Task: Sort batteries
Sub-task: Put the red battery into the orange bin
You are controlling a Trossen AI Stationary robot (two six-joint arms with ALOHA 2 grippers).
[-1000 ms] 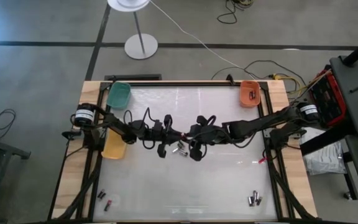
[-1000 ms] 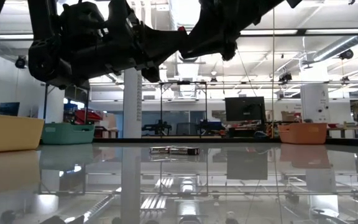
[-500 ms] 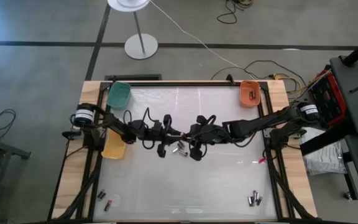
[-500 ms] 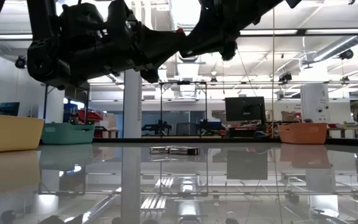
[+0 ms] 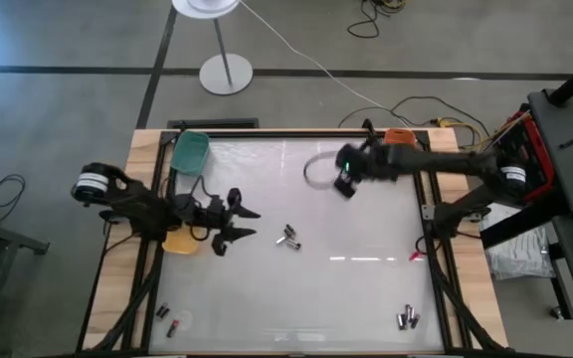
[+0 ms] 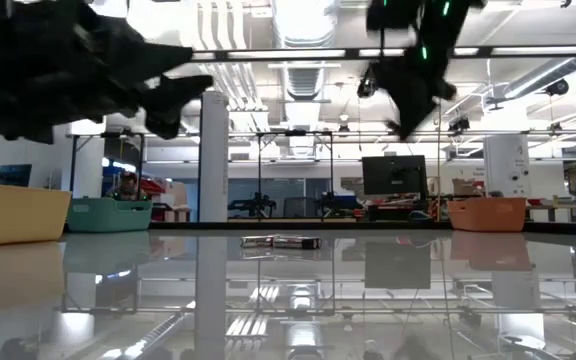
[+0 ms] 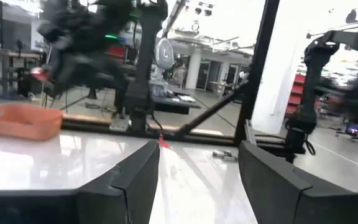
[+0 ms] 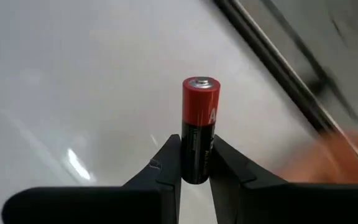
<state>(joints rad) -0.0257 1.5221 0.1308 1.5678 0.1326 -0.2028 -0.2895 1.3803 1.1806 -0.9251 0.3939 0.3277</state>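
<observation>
The right hand (image 8: 196, 177) grips 1 red-and-black battery (image 8: 198, 127) upright, raised near the orange bin (image 5: 399, 137) at the surface's far right corner, likely for dropping; the left hand (image 5: 235, 223) hangs released

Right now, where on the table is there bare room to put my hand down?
Bare patches: the middle right, between the centre batteries and the right rail, and the front middle, between the front-left batteries and front-right batteries. Crowded: the left gripper beside the yellow bin, and the right gripper near the orange bin.
</observation>
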